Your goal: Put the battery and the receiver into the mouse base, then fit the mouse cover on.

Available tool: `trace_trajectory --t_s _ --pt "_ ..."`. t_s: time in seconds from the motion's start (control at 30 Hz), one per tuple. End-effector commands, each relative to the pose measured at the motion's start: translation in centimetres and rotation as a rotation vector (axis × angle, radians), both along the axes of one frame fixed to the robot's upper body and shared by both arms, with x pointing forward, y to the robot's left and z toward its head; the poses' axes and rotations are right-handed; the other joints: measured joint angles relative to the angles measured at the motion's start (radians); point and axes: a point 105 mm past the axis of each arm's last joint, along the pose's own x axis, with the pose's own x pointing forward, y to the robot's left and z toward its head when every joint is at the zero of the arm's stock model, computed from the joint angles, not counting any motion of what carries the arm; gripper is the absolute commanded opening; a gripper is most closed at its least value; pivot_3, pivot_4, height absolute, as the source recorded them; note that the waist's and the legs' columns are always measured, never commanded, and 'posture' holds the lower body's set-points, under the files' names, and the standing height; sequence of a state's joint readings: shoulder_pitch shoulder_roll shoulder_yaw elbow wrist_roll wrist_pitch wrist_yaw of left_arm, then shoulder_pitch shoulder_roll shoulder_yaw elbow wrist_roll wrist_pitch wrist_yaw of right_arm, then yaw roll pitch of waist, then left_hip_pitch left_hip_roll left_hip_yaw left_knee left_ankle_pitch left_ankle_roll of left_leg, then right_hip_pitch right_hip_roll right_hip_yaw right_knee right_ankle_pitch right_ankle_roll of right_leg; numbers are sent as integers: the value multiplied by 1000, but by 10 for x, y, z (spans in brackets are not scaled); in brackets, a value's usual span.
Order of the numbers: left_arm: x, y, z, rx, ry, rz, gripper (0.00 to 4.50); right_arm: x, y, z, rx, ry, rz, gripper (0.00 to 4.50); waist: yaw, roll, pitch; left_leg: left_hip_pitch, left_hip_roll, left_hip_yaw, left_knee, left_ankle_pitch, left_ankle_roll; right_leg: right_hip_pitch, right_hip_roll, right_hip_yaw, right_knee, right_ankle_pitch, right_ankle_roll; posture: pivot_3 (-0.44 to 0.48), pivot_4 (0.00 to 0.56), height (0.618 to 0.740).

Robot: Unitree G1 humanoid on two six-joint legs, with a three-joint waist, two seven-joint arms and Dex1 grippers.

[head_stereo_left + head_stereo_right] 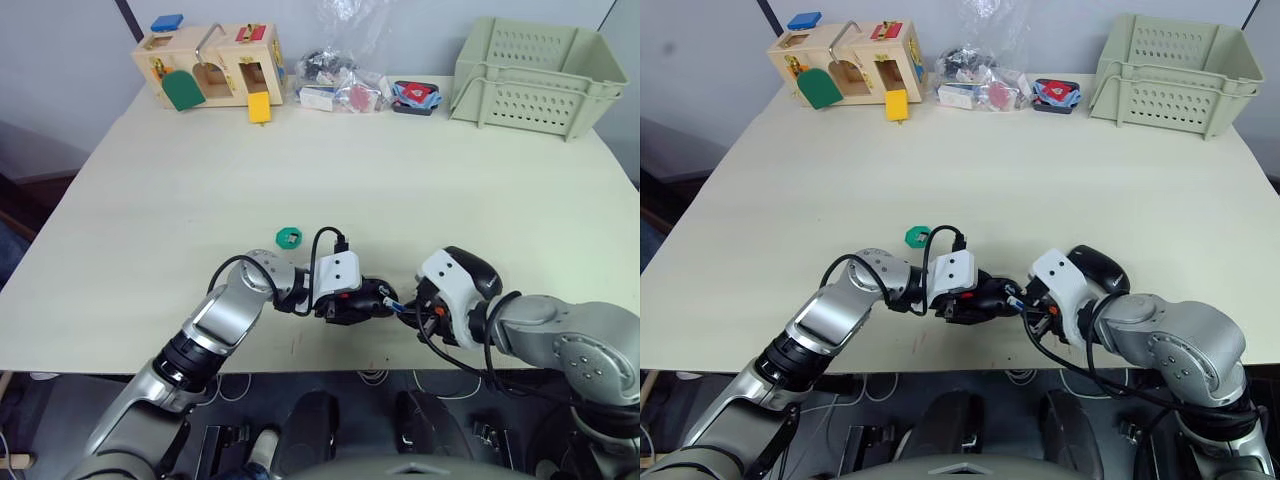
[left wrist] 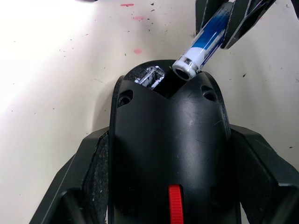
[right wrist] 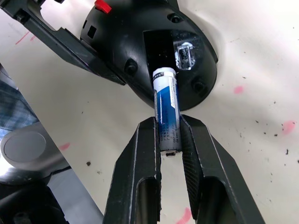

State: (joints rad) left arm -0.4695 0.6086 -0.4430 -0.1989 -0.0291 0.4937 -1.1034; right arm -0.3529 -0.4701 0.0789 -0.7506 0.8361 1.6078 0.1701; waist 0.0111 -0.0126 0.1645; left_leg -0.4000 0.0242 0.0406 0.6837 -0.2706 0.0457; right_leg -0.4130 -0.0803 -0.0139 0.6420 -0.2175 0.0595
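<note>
1. Mouse base (image 2: 170, 144): black, with a red patch; clamped between the two fingers of my left gripper (image 1: 372, 300), held just above the table (image 1: 180, 200) near its front edge. Its open battery slot faced my right gripper.
2. Battery (image 3: 167, 114): white and blue; pinched at its rear half between the fingers of my right gripper (image 3: 169, 135). Its front end touched the mouth of the slot in the mouse base, tilted, most of its length outside.
3. Mouse cover (image 1: 1096, 266): smooth black shell; lay on the table just beyond my right wrist, close beside the mouse base.
4. Green disc (image 1: 288, 237): lay on the table just beyond the mouse base, toward my left.
5. Receiver: I could not make it out.
6. Wooden box (image 1: 208, 66), plastic bags (image 1: 340, 80) and pale green basket (image 1: 530, 70): stood along the table's far edge, well apart from the mouse base.
</note>
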Motion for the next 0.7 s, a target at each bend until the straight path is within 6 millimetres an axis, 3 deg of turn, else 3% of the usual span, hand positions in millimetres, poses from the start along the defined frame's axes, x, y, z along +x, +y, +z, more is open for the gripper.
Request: trace_trajectory --t_s 0.03,0.53,0.6,0.7 --pt "1 3 -5 46 -15 20 2908 4 1 -2 -16 25 -12 133 0 0 0 0 0 0 0 0 0 0 0 0 0 0 0 0 150 740" --pt "0 2 -7 44 -14 22 2908 24 17 9 15 109 -72 133 -16 -2 -1 0 1 0 -1 0 0 0 0 0 0 0 0 0 150 740" --pt "0 2 -7 43 -12 23 2908 24 16 11 18 112 -76 1146 -16 -2 -1 0 2 0 -1 0 0 0 0 0 0 0 0 0 150 740" --pt "1 1 -7 40 -11 25 2908 22 12 16 23 112 -89 2261 -13 -2 -1 0 2 -1 -1 0 0 0 -1 -1 0 0 0 0 150 740"
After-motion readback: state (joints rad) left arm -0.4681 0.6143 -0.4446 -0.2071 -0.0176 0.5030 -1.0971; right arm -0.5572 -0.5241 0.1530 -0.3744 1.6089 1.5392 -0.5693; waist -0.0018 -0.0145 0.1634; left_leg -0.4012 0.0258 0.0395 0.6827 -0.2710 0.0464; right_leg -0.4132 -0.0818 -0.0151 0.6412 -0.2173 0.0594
